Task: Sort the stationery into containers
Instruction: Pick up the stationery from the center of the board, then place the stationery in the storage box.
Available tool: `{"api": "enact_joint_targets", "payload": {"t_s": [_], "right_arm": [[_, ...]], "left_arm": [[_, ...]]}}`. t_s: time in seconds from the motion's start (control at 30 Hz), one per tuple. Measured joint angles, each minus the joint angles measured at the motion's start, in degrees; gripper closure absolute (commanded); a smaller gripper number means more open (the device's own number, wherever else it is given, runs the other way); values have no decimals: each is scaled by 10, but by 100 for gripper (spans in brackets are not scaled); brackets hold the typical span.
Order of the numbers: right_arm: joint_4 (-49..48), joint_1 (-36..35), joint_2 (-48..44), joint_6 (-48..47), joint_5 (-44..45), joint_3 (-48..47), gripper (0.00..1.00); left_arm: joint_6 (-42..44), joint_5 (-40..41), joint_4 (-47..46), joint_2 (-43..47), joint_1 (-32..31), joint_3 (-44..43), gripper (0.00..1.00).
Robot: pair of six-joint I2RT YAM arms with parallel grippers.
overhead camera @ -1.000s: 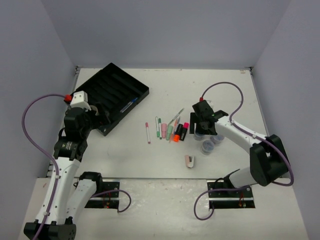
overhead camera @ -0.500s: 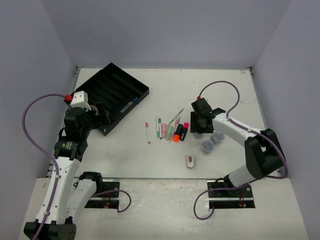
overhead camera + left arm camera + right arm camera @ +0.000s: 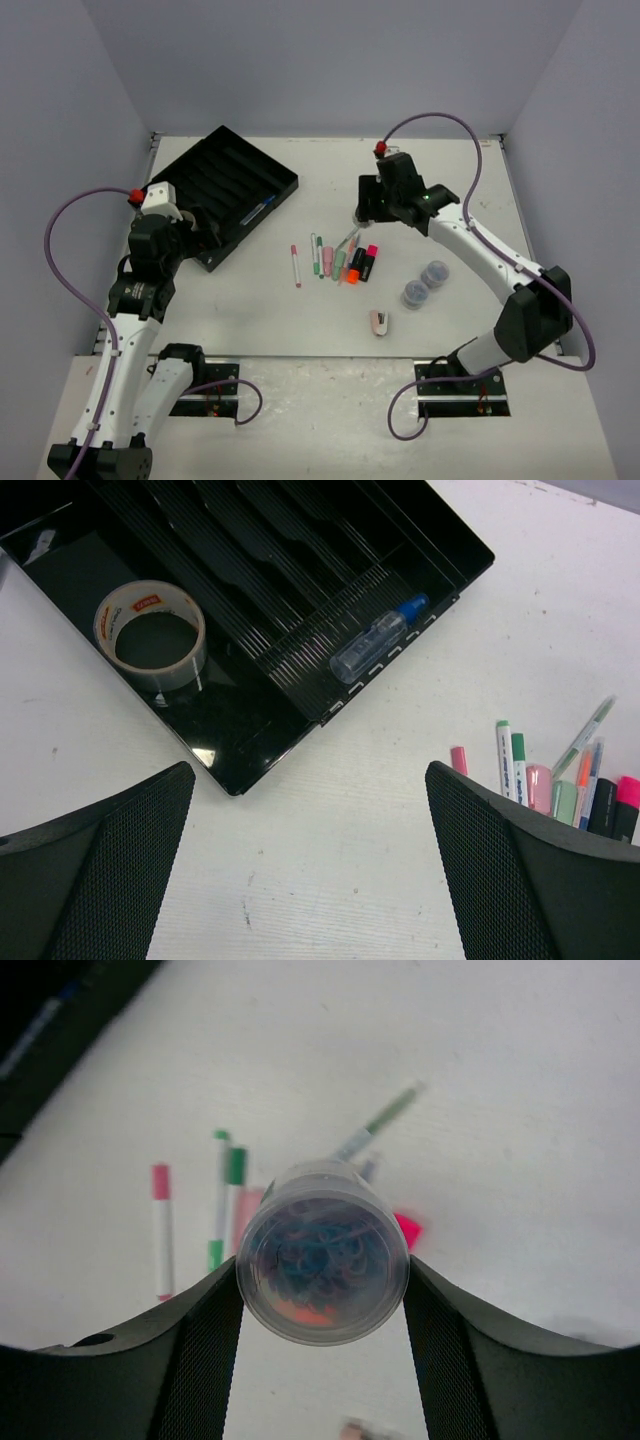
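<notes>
My right gripper (image 3: 363, 212) is shut on a small round greyish jar (image 3: 322, 1252) filled with blue and orange bits, and holds it in the air over the far end of the pen row. Two more jars (image 3: 436, 272) (image 3: 414, 294) stand on the table to the right. Pens and stubby markers (image 3: 340, 258) lie in a row mid-table, with a pink pen (image 3: 295, 265) at the left. The pink-white stapler piece (image 3: 381, 321) lies nearer the front. My left gripper (image 3: 308, 780) is open and empty over bare table by the near corner of the black tray (image 3: 226, 160). The tray holds a tape ring (image 3: 150, 635) and a blue-capped pen (image 3: 375, 640).
Grey walls close in the white table on three sides. The tray (image 3: 300, 540) lies at an angle at the far left. Purple cables loop from both arms. Bare table lies between the tray and the pen row.
</notes>
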State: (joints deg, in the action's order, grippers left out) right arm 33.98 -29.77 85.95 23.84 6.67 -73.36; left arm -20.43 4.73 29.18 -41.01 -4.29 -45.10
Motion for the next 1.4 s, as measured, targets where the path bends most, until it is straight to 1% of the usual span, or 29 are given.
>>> {"api": "enact_joint_targets", "payload": {"t_s": [0.07, 0.17, 0.27, 0.37, 0.5, 0.63, 0.77, 0.87, 1.1, 1.23, 1.4], "right_arm": [[-8, -14, 37, -8, -29, -60, 87], [-29, -35, 132, -23, -61, -187, 87], [-14, -51, 235, -35, -60, -321, 87], [-23, -58, 346, -45, -61, -460, 87], [-33, -58, 439, -54, -74, -547, 85], [-58, -56, 499, -55, -100, -580, 84], [-80, -55, 537, -53, -120, -598, 83], [-96, -52, 556, -42, -134, -612, 82], [-129, -25, 588, 21, -186, -631, 82], [-138, -9, 604, 46, -203, -643, 78], [-141, -5, 612, 61, -220, -648, 77]], "left_arm": [[0, 0, 0, 0, 0, 0, 0], [0, 0, 0, 0, 0, 0, 0], [0, 2, 0, 0, 0, 0, 0], [0, 3, -1, 4, 0, 0, 0], [0, 5, -1, 11, 0, 0, 0], [0, 6, -2, 12, 0, 0, 0], [0, 6, -2, 11, 0, 0, 0], [0, 5, -4, 11, 0, 0, 0], [0, 5, -4, 12, 0, 0, 0], [0, 4, -5, 13, 0, 0, 0], [0, 4, -5, 19, 0, 0, 0]]}}
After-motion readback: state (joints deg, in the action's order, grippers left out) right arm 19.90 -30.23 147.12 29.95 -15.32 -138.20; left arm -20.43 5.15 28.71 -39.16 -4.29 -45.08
